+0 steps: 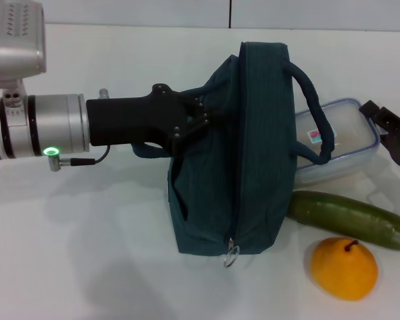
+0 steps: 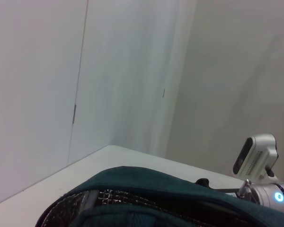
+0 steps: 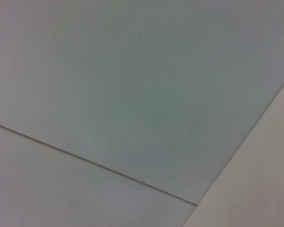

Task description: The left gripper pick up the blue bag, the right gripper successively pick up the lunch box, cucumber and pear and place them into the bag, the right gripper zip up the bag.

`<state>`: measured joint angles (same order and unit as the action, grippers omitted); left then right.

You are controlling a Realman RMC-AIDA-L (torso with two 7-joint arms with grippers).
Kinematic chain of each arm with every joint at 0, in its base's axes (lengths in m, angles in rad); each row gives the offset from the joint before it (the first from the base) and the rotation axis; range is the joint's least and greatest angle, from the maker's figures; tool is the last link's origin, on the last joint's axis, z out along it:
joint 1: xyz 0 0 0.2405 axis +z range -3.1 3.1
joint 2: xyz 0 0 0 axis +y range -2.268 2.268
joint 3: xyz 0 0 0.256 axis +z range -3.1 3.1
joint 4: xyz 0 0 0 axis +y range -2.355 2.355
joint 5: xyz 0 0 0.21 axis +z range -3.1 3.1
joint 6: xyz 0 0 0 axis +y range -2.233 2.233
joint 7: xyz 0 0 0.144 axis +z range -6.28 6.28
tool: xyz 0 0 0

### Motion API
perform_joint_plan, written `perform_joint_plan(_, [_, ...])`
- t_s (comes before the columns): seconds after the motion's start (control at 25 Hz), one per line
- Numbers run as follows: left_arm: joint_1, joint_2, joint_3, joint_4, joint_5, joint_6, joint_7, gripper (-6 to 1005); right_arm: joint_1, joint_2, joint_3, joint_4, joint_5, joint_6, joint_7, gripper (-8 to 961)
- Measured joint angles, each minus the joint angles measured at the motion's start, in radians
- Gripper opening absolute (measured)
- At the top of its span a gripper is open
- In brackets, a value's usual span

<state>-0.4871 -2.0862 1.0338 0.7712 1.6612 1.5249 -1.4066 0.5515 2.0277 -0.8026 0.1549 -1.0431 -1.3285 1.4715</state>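
Note:
The blue bag [image 1: 253, 167] stands in the middle of the white table, its zipper ring pull [image 1: 231, 255] toward me. My left gripper [image 1: 210, 119] reaches in from the left and is shut on the bag's left side near the top. In the left wrist view the blue bag [image 2: 146, 182] gapes a little and shows its silver lining [image 2: 118, 198]. The lunch box [image 1: 350, 133] lies just right of the bag, partly behind a handle [image 1: 317, 113]. Nearer me lie the cucumber [image 1: 350, 219] and the pear [image 1: 343, 268]. My right gripper [image 1: 390, 133] hovers open at the lunch box's right end.
A white wall runs along the table's far edge. Bare table [image 1: 87, 253] stretches to the left and front of the bag. The right arm's silver wrist [image 2: 274, 196] shows beyond the bag in the left wrist view. The right wrist view holds only plain panels.

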Motion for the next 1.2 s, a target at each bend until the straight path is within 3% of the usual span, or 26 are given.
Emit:
perform_joint_plan(0.12, [0.000,0.000,0.000,0.000,0.000,0.000,0.000,35,0.001,0.000,0.000,-0.004,0.000,-0.001,-0.016,430])
perform_joint_plan(0.32, [-0.001,0.000,-0.003,0.000,0.000,0.000,0.000,35,0.004,0.000,0.000,-0.007,0.000,-0.017,-0.047,211])
perform_joint_plan(1.2, [-0.001,0.000,-0.006,0.001,-0.001,0.000,-0.005,35,-0.003,0.000,0.042,-0.018,0.002,-0.064,-0.103,204])
